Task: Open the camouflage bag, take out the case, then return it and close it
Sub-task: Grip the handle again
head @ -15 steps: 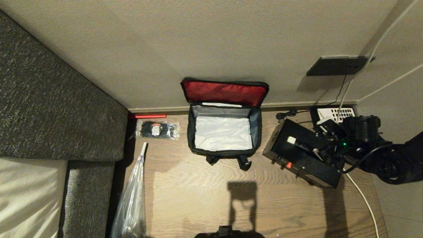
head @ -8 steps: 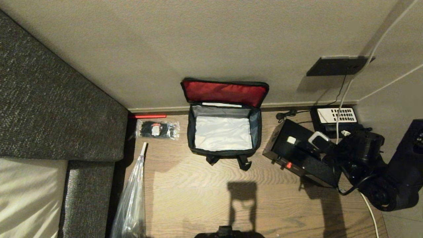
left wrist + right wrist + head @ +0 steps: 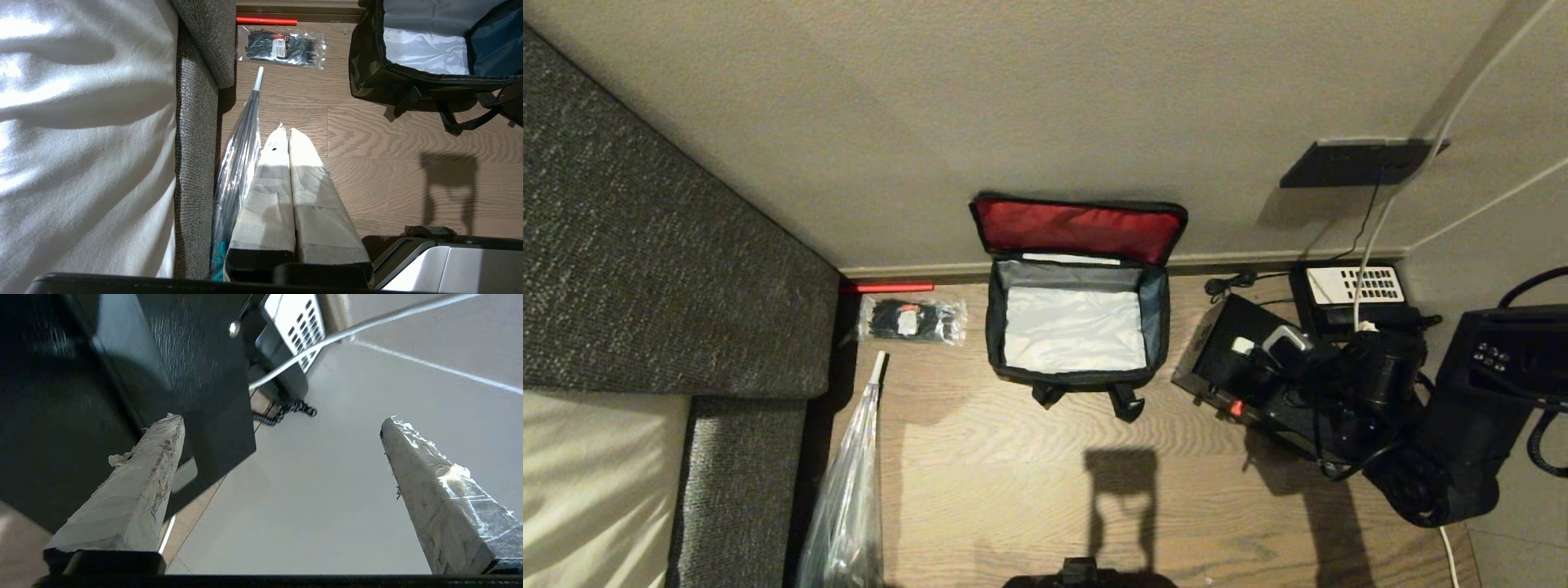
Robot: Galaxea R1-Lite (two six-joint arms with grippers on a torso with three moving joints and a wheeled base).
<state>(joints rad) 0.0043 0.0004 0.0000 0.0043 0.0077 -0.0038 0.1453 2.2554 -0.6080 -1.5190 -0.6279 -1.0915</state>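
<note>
The camouflage bag stands open on the wood floor against the wall. Its red-lined lid leans back and its silvery inside holds nothing. It also shows in the left wrist view as the camouflage bag. The black case lies on the floor right of the bag, red button toward me. My right gripper hovers over the case's top. In the right wrist view the right gripper is open, its fingers wide apart with nothing between them, one beside the case. My left gripper is shut and parked above the floor by the sofa.
A grey sofa fills the left. A packet of black ties, a red stick and a plastic-wrapped umbrella lie beside it. A black telephone, a white cable and a wall plate are behind the case.
My right arm has swung in from the right with its wrist turning, and the gripper has stayed over the case. Bag and case have stayed put.
</note>
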